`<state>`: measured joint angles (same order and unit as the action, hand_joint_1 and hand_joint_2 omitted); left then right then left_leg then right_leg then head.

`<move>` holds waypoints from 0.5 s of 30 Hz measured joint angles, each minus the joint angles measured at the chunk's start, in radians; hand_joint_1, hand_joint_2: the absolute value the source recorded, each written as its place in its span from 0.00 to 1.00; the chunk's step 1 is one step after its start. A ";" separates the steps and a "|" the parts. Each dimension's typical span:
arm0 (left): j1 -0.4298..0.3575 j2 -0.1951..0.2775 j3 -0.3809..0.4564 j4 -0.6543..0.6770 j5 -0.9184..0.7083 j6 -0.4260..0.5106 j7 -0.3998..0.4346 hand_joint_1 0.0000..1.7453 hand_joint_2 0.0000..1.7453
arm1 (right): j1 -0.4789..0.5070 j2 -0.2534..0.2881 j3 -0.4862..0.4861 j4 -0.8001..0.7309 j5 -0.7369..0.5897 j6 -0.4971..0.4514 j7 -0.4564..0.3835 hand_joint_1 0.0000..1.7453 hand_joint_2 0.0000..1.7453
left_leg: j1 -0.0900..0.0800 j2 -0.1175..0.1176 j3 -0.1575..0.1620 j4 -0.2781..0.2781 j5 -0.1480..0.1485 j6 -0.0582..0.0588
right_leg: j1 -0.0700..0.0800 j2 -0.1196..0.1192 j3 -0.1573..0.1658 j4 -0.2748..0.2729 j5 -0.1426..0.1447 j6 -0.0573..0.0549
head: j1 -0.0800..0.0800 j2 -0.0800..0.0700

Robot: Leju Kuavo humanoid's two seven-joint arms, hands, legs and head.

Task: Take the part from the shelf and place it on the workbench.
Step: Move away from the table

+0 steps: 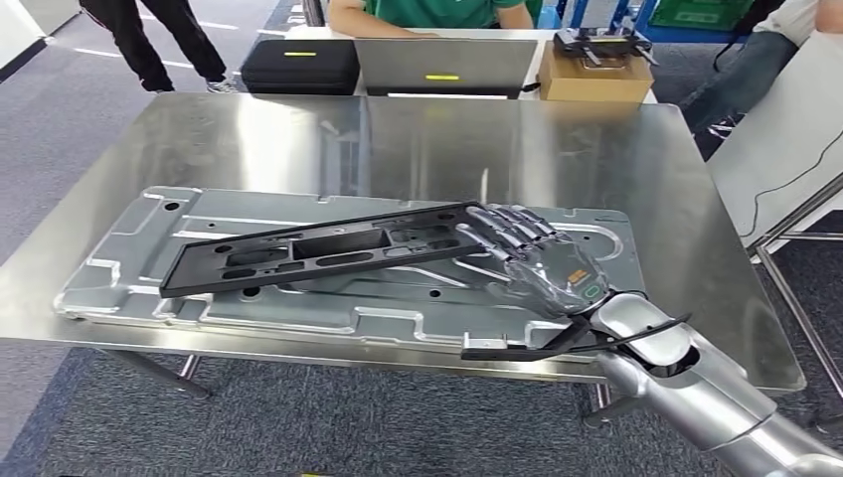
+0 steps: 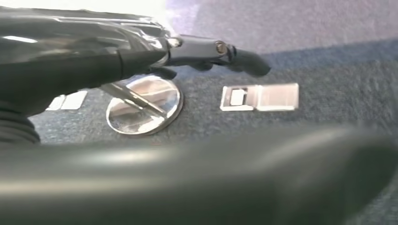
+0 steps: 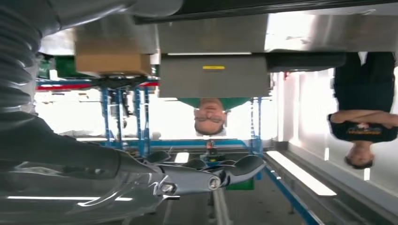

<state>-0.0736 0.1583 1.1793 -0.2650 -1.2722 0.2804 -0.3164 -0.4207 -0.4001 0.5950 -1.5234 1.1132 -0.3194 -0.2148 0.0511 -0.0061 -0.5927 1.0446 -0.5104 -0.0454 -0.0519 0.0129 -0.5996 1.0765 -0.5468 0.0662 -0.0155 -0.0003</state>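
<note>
the task looks nearly finished: the black part (image 1: 318, 248), a long slotted bar, lies across the pressed metal panel (image 1: 129, 273) on the steel workbench (image 1: 616, 149), its near end tucked under the fingers of the right hand (image 1: 532, 260) and the rest stretching away beyond the fingertips. that hand lies flat on the bar with fingers extended; whether it presses, pinches or merely rests there i cannot tell, so letting go and pulling back seem to be what is left. the left hand (image 2: 141, 56) hangs over carpet, fingers loosely extended, holding nothing. counted: one part, one panel, one workbench, and past the far edge a laptop (image 1: 442, 65), a black case (image 1: 298, 65) and a cardboard box (image 1: 594, 78).
</note>
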 joint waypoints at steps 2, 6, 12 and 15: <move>0.001 0.000 0.003 0.000 -0.001 -0.001 0.003 0.00 0.00 | 0.004 0.003 0.000 -0.001 0.016 -0.015 0.009 0.00 0.00 | -0.001 -0.001 -0.005 0.005 0.003 -0.009 | 0.000 0.001 -0.008 0.011 0.001 -0.020 | 0.001 0.000; 0.000 -0.001 0.004 0.000 -0.009 -0.003 0.006 0.00 0.00 | 0.008 0.012 -0.002 -0.003 0.059 -0.068 0.020 0.00 0.00 | -0.005 0.002 -0.043 0.117 -0.097 -0.007 | 0.005 -0.009 -0.023 0.014 0.010 -0.044 | 0.001 0.000; -0.002 -0.001 0.004 0.000 -0.018 -0.003 0.005 0.00 0.00 | 0.036 0.034 -0.013 -0.009 0.089 -0.141 0.027 0.00 0.00 | -0.036 0.001 0.011 0.150 -0.123 0.039 | 0.031 -0.019 -0.046 0.015 0.030 -0.069 | 0.001 0.000; -0.006 0.004 0.004 0.000 -0.018 -0.001 0.004 0.00 0.00 | 0.040 0.045 -0.026 -0.016 0.082 -0.153 0.029 0.00 0.00 | -0.057 -0.001 0.090 0.013 -0.086 0.067 | 0.033 -0.020 -0.053 0.015 0.044 -0.059 | 0.001 0.000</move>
<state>-0.0799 0.1624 1.1837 -0.2647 -1.2901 0.2794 -0.3123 -0.3804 -0.3550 0.5693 -1.5393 1.1950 -0.4722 -0.1853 -0.0055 -0.0069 -0.5023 1.0576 -0.5965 0.0217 -0.0186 -0.0069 -0.6530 1.0914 -0.5029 0.0072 -0.0146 -0.0003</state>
